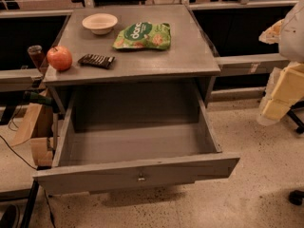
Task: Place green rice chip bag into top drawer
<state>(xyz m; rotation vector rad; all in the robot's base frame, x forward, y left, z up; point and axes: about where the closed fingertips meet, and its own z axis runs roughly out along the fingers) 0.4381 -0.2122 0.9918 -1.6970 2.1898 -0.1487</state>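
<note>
Top drawer (95, 175) is closest to me: pulled well out, shallow grey box, small metal pull (141, 177) at centre of the front panel, nothing visible inside. Green rice chip bag (142, 36) lies flat on the cabinet top (190, 56) above and behind it, just right of the bowl (99, 23), apart from the snack bar (96, 61) and apple (59, 58). Bag's long axis runs left-right across my view. Bright green, crinkly, white lettering, tan chips pictured. Gripper (278, 99) hangs at the right edge, well clear of the cabinet; the bag is to its left and further back. It's open, and it holds nothing that I can see. I'd reach leftward over the top.
</note>
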